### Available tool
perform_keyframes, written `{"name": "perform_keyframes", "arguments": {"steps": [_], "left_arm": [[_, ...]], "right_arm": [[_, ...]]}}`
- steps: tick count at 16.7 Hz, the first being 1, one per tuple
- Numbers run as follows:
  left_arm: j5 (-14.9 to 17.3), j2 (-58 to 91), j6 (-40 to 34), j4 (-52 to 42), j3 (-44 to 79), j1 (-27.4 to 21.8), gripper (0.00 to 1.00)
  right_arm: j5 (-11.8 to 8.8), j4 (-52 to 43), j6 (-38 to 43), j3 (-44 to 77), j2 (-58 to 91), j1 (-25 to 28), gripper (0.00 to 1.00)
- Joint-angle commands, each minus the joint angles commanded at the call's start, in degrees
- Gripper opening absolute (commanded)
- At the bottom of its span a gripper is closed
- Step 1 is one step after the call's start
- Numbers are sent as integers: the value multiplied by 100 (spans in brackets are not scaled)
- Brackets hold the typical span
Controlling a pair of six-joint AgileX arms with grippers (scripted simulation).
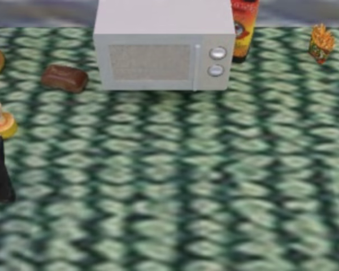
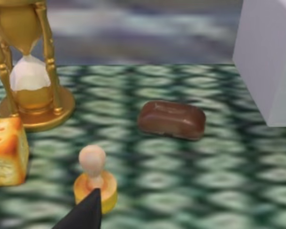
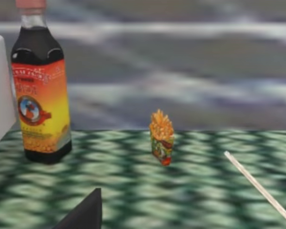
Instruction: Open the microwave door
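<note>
Left claw: dark wedge at the left edge of the top view, low beside a wooden-knobbed yellow stamp; cannot tell whether it is spread or closed. Right claw: only a dark tip in its own wrist view, absent from the top view; state equally unreadable.

Microwave sits at upper centre of the top view. Microwave door is flush shut, mesh window facing down-frame, handle strip just left of the two knobs.

Risks, as judged: a reach from the left passes near the brown bar and could knock it; a pull off the slim handle may slip, or drag the whole oven; the sauce bottle stands just beside its right side and could topple.

Desk: green woven-pattern cloth. Beyond its far edge, a blurred grey-blue backdrop
</note>
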Motion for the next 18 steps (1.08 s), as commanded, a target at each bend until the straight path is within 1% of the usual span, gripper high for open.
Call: {"name": "perform_keyframes", "arguments": {"steps": [3, 6, 11, 15, 18], "left_arm": [[-130, 1163, -216, -833, 1370, -399, 100], [-281, 2524, -549, -1680, 3085, -868, 100], [-585, 5072, -1324, -3024, 6398, -1712, 100], [-894, 7198, -2055, -4040, 9099, -2350, 100], [-1144, 8750, -2579, -4786, 10883, -2773, 100]], "right_arm": [[0, 0, 0, 0, 0, 0, 100], [0, 0, 0, 0, 0, 0, 100], [0, 0, 0, 0, 0, 0, 100], [0, 0, 0, 0, 0, 0, 100], [0, 0, 0, 0, 0, 0, 100]]}}
